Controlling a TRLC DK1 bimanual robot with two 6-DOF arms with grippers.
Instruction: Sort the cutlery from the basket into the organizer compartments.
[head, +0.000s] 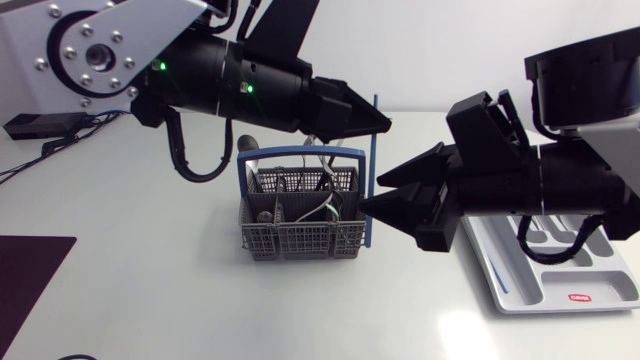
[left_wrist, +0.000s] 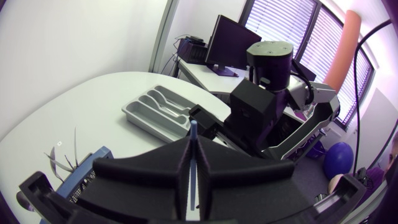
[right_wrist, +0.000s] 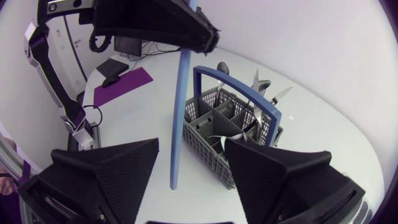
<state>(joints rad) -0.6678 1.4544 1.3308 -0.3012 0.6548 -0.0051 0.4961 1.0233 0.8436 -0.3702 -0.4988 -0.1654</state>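
The left gripper (head: 378, 122) holds a long blue utensil (head: 371, 160) upright above the middle of the worktop (head: 150, 290), its fingers closed on the upper part of the shaft, which the left wrist view shows pinched between them. The utensil hangs just beside the right side of the grey basket (head: 300, 240), clear of the basket's blue handle; whether its lower end touches the worktop cannot be made out.

The right gripper (head: 372, 194) faces it from the other side. Its fingers are spread wide with the hanging shaft between them, and the right wrist view shows a gap on either side, so they grip nothing.

The arrangement reads as a handover in the making. The organizer (left_wrist: 146, 119) lies toward the right edge of the worktop, on the right arm's side and well apart from the basket, so passing the piece across would spare the left arm a long reach. The high grasp leaves the lower shaft bare, which is where the waiting fingers are lined up.

Several pieces of metal cutlery (right_wrist: 256, 93) stand in the basket's compartments, so the sorting appears far from finished. The transfer looks to depend on the right fingers closing squarely before the left ones let go.
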